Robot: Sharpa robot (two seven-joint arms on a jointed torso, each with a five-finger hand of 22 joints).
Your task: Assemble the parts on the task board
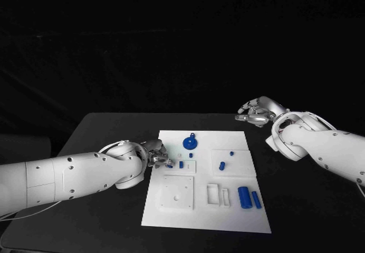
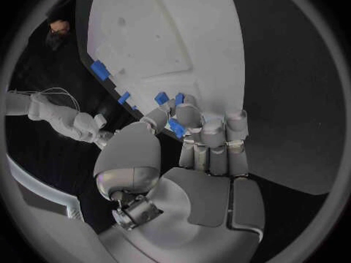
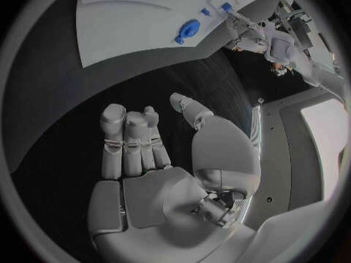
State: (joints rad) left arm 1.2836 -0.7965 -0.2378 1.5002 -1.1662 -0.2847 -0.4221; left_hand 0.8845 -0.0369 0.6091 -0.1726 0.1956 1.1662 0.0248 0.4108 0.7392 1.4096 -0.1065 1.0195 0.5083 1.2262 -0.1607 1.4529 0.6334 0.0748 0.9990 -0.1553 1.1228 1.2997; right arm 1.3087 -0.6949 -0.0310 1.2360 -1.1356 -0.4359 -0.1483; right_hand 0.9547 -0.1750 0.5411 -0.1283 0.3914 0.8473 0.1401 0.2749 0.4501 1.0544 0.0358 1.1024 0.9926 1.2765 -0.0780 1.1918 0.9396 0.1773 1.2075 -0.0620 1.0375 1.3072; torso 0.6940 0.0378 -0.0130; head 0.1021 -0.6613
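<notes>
One small blue part (image 2: 176,127) sits pinched in your left hand (image 1: 157,156) at the board's (image 1: 228,219) left edge; a loose pinch could drop it. Your right hand (image 1: 255,115), fingers curled on nothing, hovers well apart.

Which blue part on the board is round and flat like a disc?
The wheel-shaped part near the board's far edge; the others are short cylinders or small blocks.

I see the white task board (image 1: 205,211) lying flat, small blue parts (image 1: 249,197) scattered on it, one part (image 2: 176,128) pinched in my left fingers (image 2: 192,116).
</notes>
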